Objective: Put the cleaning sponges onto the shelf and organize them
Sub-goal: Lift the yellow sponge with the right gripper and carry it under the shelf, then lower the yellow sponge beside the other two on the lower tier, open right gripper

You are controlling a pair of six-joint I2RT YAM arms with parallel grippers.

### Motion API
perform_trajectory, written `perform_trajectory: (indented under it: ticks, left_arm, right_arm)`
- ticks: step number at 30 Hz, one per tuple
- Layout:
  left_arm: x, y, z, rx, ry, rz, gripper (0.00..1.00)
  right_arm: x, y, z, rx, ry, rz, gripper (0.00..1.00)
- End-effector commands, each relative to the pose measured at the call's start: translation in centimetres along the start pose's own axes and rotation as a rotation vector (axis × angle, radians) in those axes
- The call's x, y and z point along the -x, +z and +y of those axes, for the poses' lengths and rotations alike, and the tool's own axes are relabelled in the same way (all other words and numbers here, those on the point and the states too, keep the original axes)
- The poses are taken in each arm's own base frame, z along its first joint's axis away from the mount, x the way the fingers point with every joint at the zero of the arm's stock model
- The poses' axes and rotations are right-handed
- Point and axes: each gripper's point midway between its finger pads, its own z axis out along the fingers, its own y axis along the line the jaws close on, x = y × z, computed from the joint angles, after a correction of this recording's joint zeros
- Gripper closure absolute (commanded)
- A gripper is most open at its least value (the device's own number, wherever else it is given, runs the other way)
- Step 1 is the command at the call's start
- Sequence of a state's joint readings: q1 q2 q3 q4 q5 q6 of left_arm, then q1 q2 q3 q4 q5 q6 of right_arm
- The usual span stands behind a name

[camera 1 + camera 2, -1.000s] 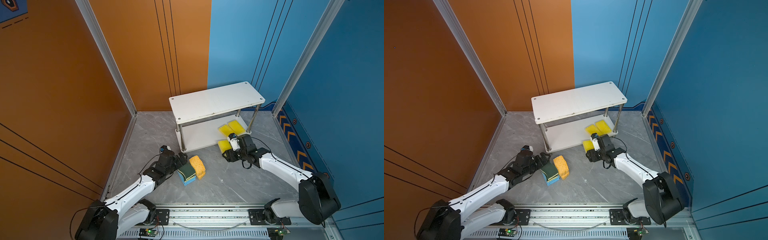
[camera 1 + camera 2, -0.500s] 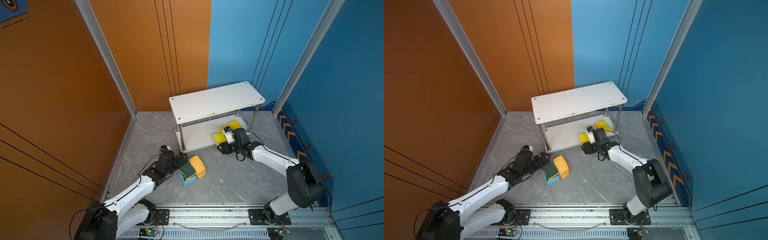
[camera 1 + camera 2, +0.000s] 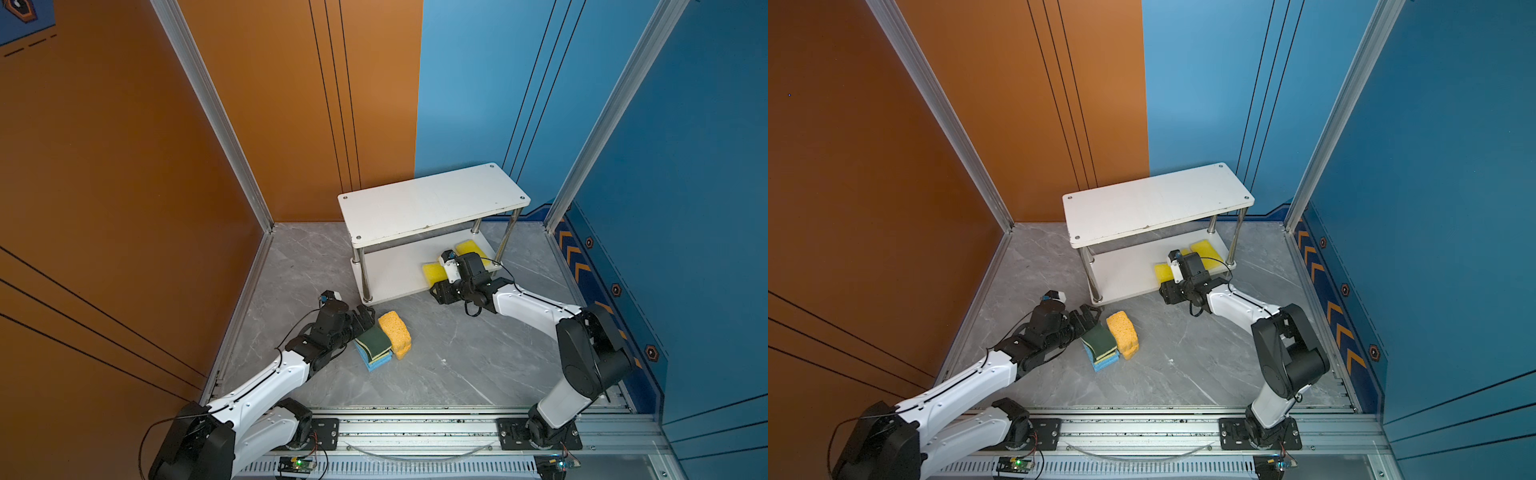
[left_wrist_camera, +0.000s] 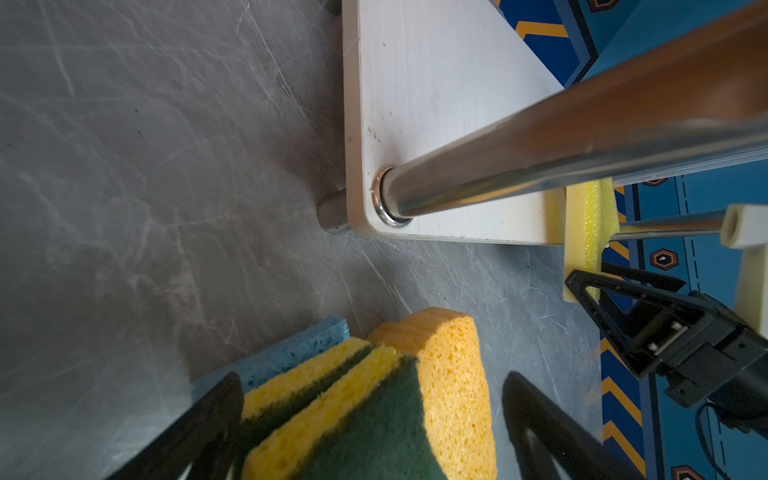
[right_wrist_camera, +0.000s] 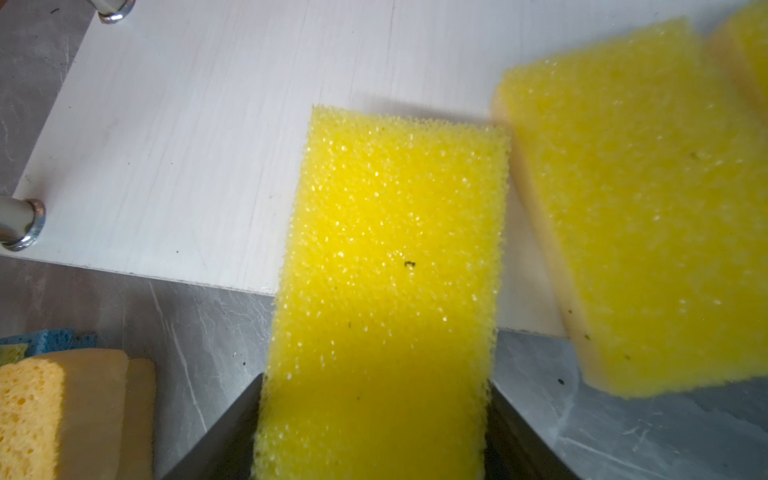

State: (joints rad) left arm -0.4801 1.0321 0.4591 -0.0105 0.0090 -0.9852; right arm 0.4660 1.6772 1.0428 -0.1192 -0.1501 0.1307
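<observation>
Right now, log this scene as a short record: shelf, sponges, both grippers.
shelf: two tiers, top board bare
lower board: resting yellow sponge on it, another yellow corner beyond
right gripper: shut on held yellow sponge, which reaches over the lower board's front edge
left gripper: open, jaws either side of the floor pile
floor pile: green-topped sponges on blue sponges, orange sponges alongside
</observation>
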Motion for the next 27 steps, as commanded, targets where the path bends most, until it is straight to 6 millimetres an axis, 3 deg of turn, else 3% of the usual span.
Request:
perform_trajectory:
  ticks: [1,19,27]
  left_arm:
    - [-0.1,-0.2,-0.4,-0.01,0.017,0.001,0.02]
    - [-0.1,-0.1,-0.1,-0.003,0.015,0.0,0.02]
    - [0.0,-0.2,-0.2,-0.006,0.014,-0.002,0.02]
  right_arm:
    - [1.5,0.3,-0.3,-0.034,0.008,-0.032,0.3]
    - [3.7,2.2,-0.8,-0.052,0.01,-0.089,0.3]
    - [3.8,2.8,-1.5,-0.088,-0.03,-0.088,0.29]
